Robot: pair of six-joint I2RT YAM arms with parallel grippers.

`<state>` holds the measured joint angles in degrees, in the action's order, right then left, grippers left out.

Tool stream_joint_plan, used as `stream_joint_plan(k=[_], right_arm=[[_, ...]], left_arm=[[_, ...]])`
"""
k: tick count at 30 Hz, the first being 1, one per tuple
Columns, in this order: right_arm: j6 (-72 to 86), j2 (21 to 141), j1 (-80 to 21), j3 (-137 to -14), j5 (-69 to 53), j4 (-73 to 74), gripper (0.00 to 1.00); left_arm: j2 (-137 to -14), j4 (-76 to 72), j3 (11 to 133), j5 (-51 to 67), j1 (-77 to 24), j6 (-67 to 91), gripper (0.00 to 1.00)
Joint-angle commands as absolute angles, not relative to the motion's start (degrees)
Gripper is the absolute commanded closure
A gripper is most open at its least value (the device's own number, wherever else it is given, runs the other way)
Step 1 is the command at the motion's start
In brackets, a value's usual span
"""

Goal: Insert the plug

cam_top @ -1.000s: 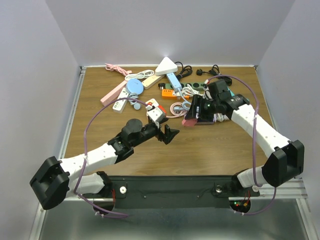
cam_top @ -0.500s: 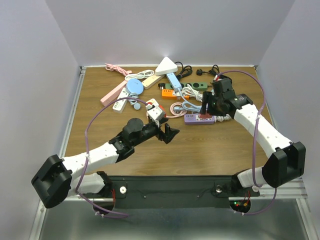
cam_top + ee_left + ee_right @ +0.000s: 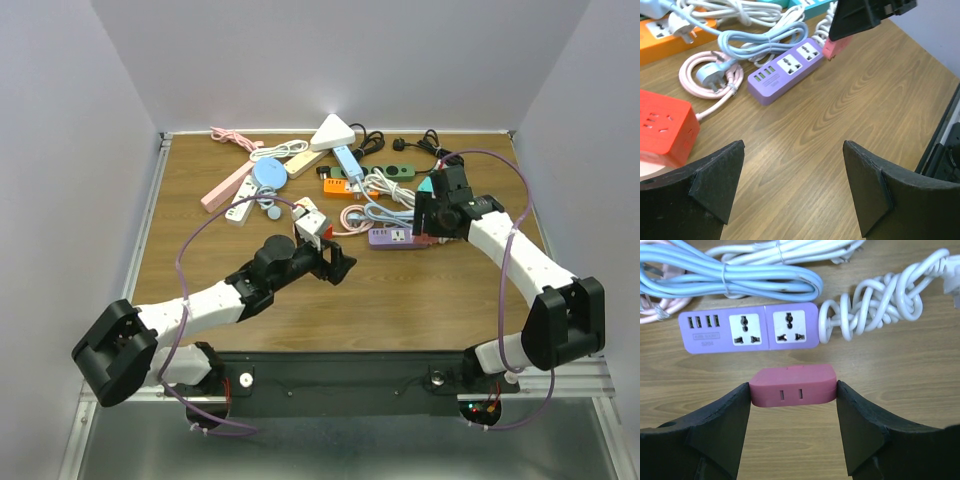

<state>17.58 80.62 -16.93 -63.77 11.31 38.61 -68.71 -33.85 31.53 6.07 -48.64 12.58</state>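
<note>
My right gripper (image 3: 792, 390) is shut on a pink plug block (image 3: 792, 385) with two slots on its face, held just in front of the purple power strip (image 3: 747, 328). The strip lies flat with two universal sockets and several USB ports facing up. In the top view my right gripper (image 3: 425, 222) hovers at the right end of the strip (image 3: 392, 237). My left gripper (image 3: 338, 265) is open and empty over bare wood left of the strip. In the left wrist view the strip (image 3: 785, 70) and the pink plug (image 3: 832, 47) lie ahead of my left gripper (image 3: 792, 170).
A red cube socket block (image 3: 662, 130) and a pink coiled cable (image 3: 710, 75) lie left of the strip. A light blue cable (image 3: 730, 275) and a white twisted cord (image 3: 880, 300) lie behind it. Several other strips and cables crowd the back, including an orange strip (image 3: 340, 185).
My right gripper has carried the pink plug from over the strip's left end to its right end. My left gripper has come down slightly.
</note>
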Motion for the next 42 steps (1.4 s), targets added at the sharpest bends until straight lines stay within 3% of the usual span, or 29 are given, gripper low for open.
stream_joint_plan(k=[1,18,42], right_arm=[[15.6,80.0,-16.7,-63.9,11.7,31.6,1.0],[13.1,84.5,-16.4,-63.5,9.3,26.4,1.0],[12.0,80.8,-16.4,-59.7,12.7,26.5,1.0]], left_arm=[[-68.4,-35.1,34.5,2.4,-48.3,17.0,0.09],[-66.1,-33.0,33.8,-1.3,-47.5,19.2,0.09],[-64.2,-31.8,32.7,-1.9,-46.9,19.5,0.09]])
